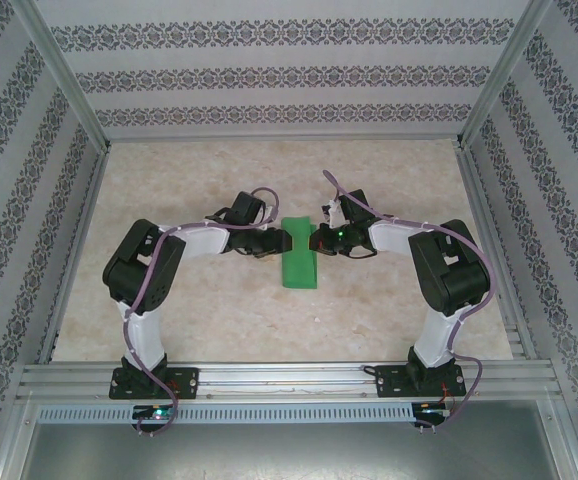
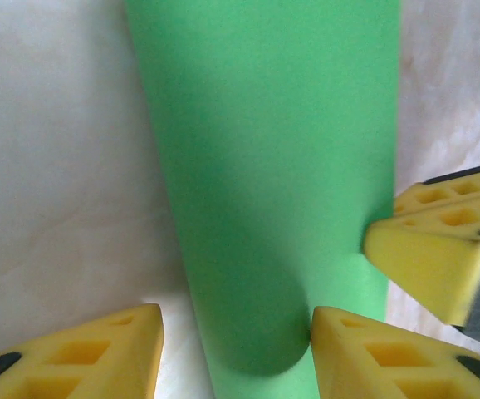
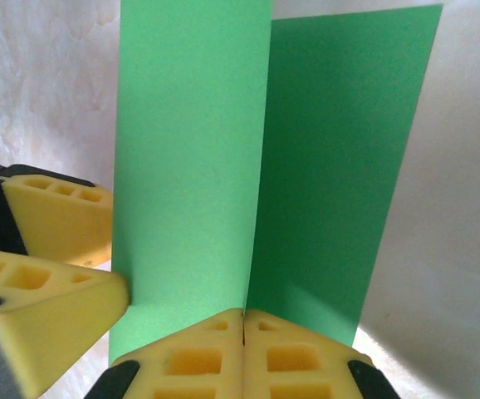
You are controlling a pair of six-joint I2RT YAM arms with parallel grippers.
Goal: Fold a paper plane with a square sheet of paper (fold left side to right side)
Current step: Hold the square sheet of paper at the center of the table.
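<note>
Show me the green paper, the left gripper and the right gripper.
green paper (image 1: 300, 268): top view, middle of sheet.
left gripper (image 2: 236, 326): left wrist view, between fingertips.
right gripper (image 3: 244, 316): right wrist view, between fingertips.

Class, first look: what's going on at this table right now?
Two robot arms are folding the square sheet of paper, which lies doubled into a narrow green strip on the table. The right gripper is shut on the sheet's loose edge and seems to be pinching it. The left gripper stands open astride the soft, uncreased fold on the opposite side.
</note>
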